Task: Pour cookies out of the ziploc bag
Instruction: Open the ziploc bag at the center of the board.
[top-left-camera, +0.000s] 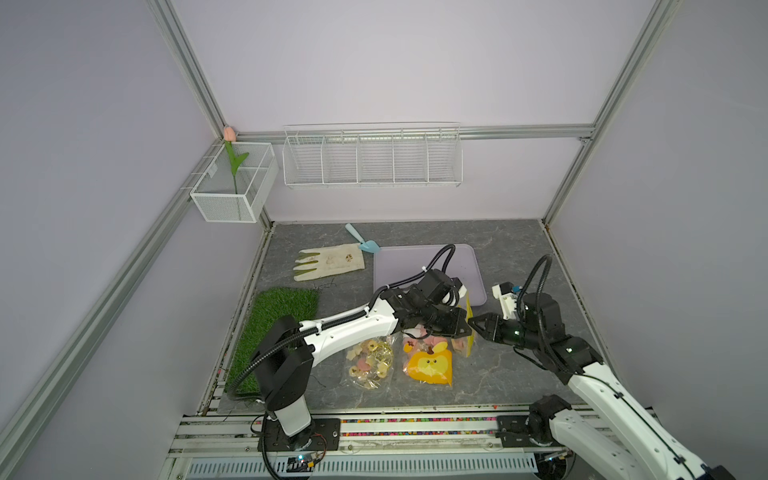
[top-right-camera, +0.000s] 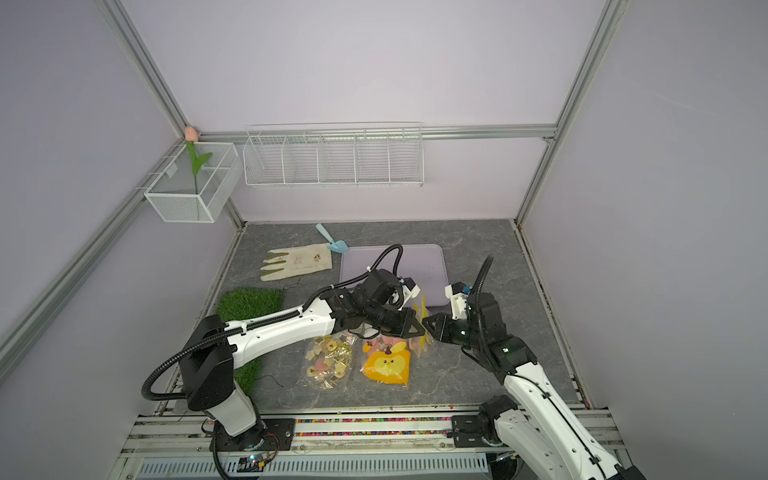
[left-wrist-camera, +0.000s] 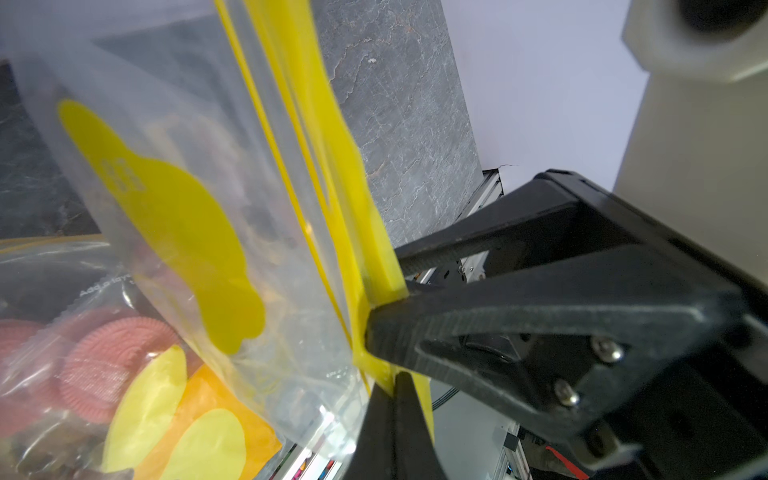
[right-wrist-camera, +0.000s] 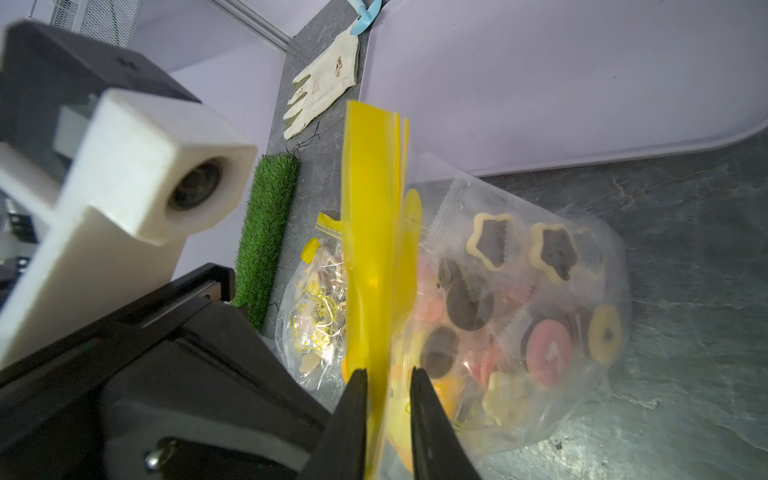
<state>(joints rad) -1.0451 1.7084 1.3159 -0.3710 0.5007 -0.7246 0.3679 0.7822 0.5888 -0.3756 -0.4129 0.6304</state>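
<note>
The clear ziploc bag (right-wrist-camera: 536, 232) is held up above the grey table, its yellow zip strip (right-wrist-camera: 370, 232) lifted upright. Cookies (right-wrist-camera: 544, 357) fill it: pink discs, cream stars with dark centres, dark brown rounds. The pink cookies in the left wrist view are in another bag, the one with the yellow-orange face. My left gripper (left-wrist-camera: 397, 378) is shut on the yellow strip (left-wrist-camera: 353, 232). My right gripper (right-wrist-camera: 388, 372) straddles the same strip from the opposite side, with a narrow gap still between its jaws. In both top views the two gripper tips meet at the strip, left gripper (top-left-camera: 465, 328), right gripper (top-left-camera: 473, 322).
A large yellow-orange cartoon-face piece (top-left-camera: 430, 365) lies by the bag's lower part. A third clear bag of biscuits (top-left-camera: 370, 361) lies to its left. A lilac tray (top-left-camera: 428, 262) sits just behind, with a glove (top-left-camera: 328, 262), a blue scoop (top-left-camera: 365, 243) and a grass mat (top-left-camera: 278, 328) further left.
</note>
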